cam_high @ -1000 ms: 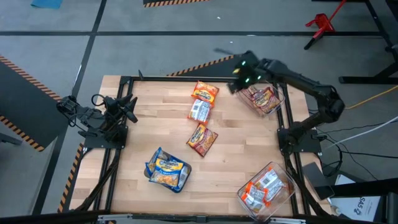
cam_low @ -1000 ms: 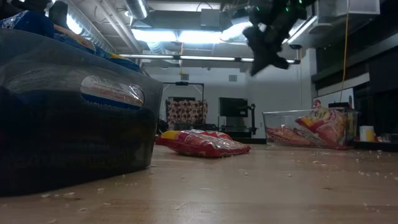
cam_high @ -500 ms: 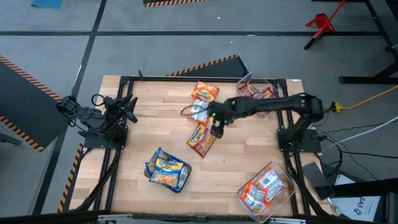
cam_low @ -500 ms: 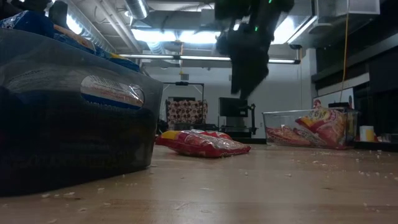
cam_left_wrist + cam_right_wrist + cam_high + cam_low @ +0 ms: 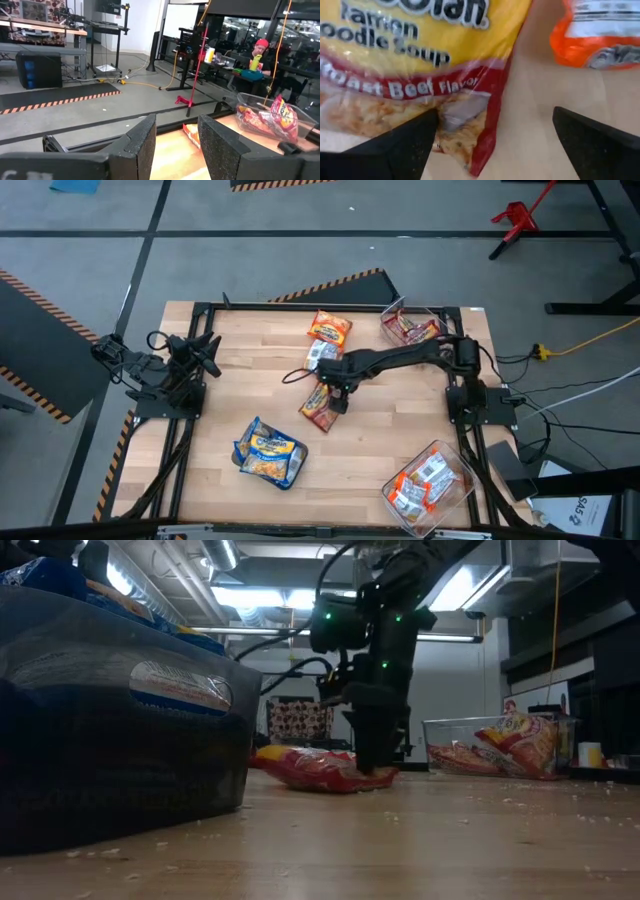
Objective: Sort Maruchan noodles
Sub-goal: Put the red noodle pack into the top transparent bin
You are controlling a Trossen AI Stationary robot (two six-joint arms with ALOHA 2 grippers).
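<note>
My right gripper (image 5: 337,396), fingers spread wide over the red packet (image 5: 322,406) at table centre, probably should straddle its 2 o'clock edge before pinching.

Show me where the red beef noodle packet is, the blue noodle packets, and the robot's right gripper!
red beef noodle packet (image 5: 321,408): high view, on its lower half.
blue noodle packets (image 5: 268,450): high view, middle of the pile.
right gripper (image 5: 337,395): high view, between its fingertips, over the red packet.
</note>
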